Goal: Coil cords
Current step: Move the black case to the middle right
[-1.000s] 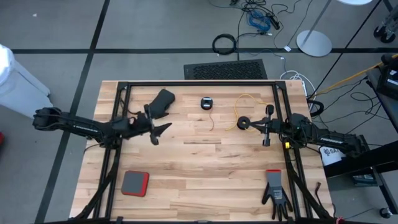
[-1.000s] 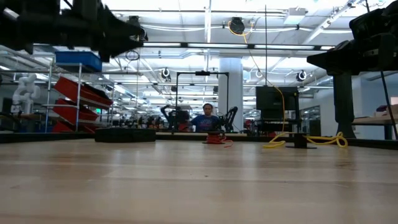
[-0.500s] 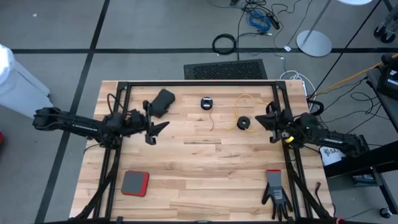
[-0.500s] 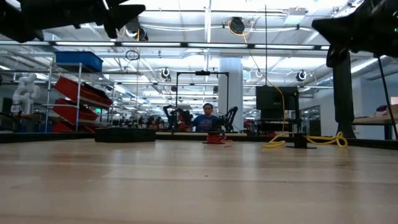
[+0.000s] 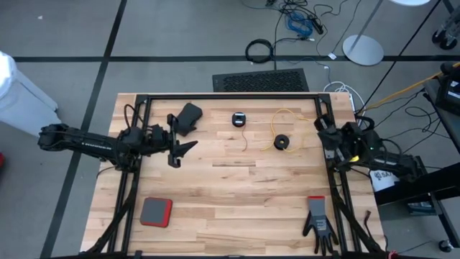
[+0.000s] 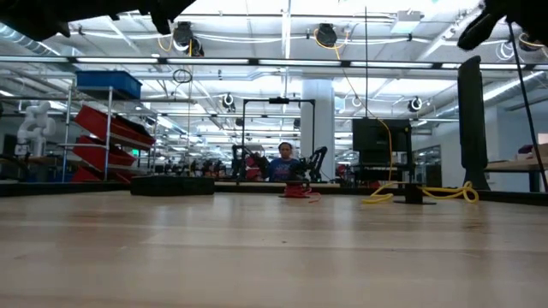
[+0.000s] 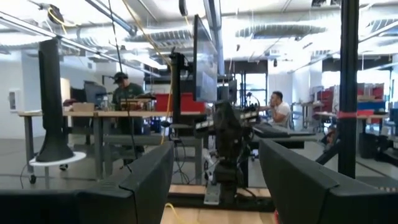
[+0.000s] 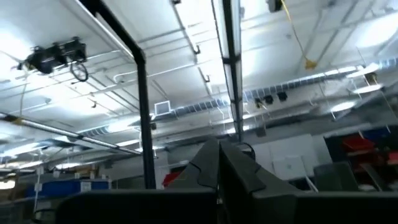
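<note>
A yellow cord (image 5: 287, 115) lies in a loose loop on the far right of the table and ends in a round black reel (image 5: 282, 142). A thin red-orange cord (image 5: 244, 140) trails from a second black reel (image 5: 239, 119) at the far middle. My left gripper (image 5: 183, 140) is open, raised above the table's left-middle, with nothing between its fingers (image 7: 214, 186). My right gripper (image 5: 320, 130) is shut and held high by the right edge, just right of the yellow cord's reel, its fingers (image 8: 217, 168) tipped up toward the ceiling.
A black object (image 5: 188, 116) lies at the far left, close to my left gripper. A red-and-grey pad (image 5: 156, 212) sits near the front left and a dark glove (image 5: 318, 219) near the front right. The black frame rail (image 5: 230, 96) runs along the far edge.
Both grippers have risen off the table. My right gripper has drawn back from the yellow cord's reel toward the right edge, rolled and tipped sharply upward, staying shut. My left gripper has tipped up a little and stayed open. The cords and reels have not moved.
</note>
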{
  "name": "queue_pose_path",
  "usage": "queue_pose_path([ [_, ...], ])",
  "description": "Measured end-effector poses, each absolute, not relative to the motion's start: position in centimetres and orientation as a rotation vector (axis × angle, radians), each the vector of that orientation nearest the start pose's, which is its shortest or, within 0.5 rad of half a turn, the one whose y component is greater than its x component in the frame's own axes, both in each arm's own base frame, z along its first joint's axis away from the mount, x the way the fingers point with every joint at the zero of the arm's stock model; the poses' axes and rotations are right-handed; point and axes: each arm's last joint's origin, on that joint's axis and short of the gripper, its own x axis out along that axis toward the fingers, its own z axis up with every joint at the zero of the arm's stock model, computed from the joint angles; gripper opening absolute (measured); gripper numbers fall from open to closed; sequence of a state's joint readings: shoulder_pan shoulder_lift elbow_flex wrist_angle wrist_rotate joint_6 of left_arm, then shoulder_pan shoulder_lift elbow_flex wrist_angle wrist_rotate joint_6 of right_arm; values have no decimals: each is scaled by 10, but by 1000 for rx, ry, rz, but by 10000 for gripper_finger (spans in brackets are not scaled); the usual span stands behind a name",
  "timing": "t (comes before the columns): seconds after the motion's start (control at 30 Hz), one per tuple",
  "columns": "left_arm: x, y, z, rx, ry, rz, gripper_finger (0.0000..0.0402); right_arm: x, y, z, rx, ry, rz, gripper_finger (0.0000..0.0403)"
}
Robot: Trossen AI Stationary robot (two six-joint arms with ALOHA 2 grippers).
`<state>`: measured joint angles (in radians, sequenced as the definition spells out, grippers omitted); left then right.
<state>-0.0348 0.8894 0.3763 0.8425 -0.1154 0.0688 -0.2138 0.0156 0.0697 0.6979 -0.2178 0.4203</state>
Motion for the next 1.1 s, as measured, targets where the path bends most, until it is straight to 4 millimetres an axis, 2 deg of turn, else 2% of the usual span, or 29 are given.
queue_pose_path([
  [0.27, 190, -3, 265, 69, -255, 94, 244, 67, -8, 274, 203, -716, 141, 0],
  [0.43, 191, -3, 263, 73, -228, 101, 244, 80, -11, 289, 199, -631, 114, 0],
  [0.63, 191, -3, 262, 74, -220, 102, 244, 107, -16, 300, 179, -516, 106, 0],
  [0.83, 192, -2, 257, 70, -168, 134, 244, 137, -23, 302, 132, -276, 51, 0],
  [0.97, 192, -1, 251, 74, -106, 149, 244, 158, -28, 295, 95, -91, 20, 2],
  [1.1, 193, 0, 245, 80, -36, 183, 244, 174, -33, 283, 26, 90, -112, 30],
])
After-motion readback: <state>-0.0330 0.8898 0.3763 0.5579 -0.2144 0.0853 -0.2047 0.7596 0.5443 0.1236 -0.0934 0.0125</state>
